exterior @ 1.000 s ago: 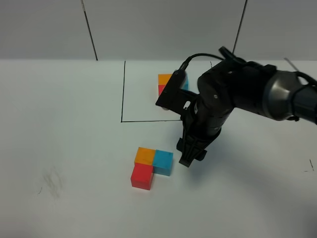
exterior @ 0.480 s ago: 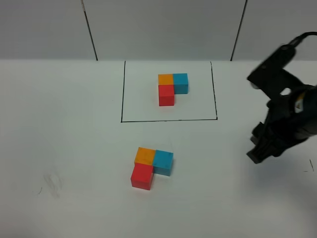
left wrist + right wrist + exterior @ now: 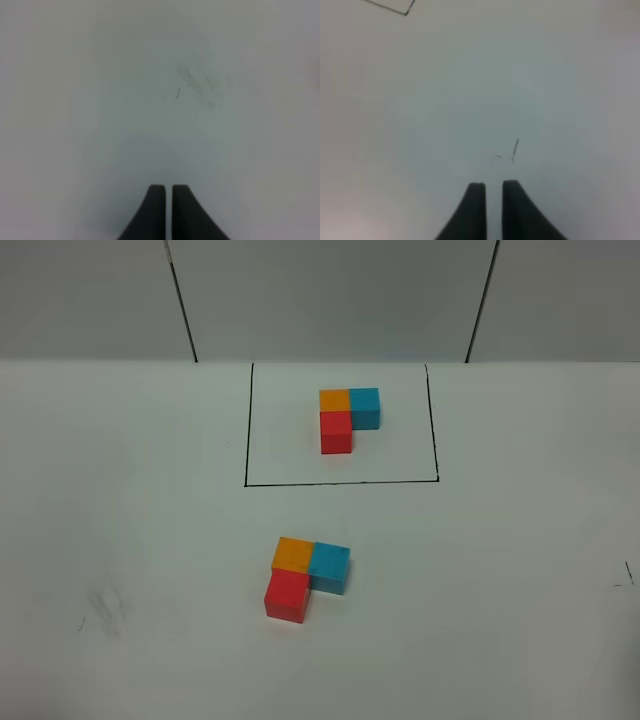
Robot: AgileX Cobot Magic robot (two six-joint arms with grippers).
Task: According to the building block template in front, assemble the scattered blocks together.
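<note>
Sitting inside a thin black drawn rectangle [image 3: 341, 424] on the white counter [image 3: 520, 580]: the building block template [image 3: 347, 417], an L of three cubes, orange touching blue at the far side, red touching the orange on the near side; lying nearer the camera, outside the outline and well apart from it: the scattered blocks [image 3: 305, 576], gathered into the same L, orange block [image 3: 293, 553] against light blue block [image 3: 329, 567], red block [image 3: 286, 595] tucked against the orange one's near face; turned slightly compared with the template; out of sight in the high view, both arms; seen only from the wrists: left pincer [image 3: 168, 200] with dark fingers nearly pressed together, gripping nothing, above bare counter with a faint grey smudge [image 3: 197, 82]; right pincer [image 3: 493, 200] drawn narrow with a slim gap, likewise empty, above a small pen mark [image 3: 515, 148], one corner of the black outline visible at that view's edge.
</note>
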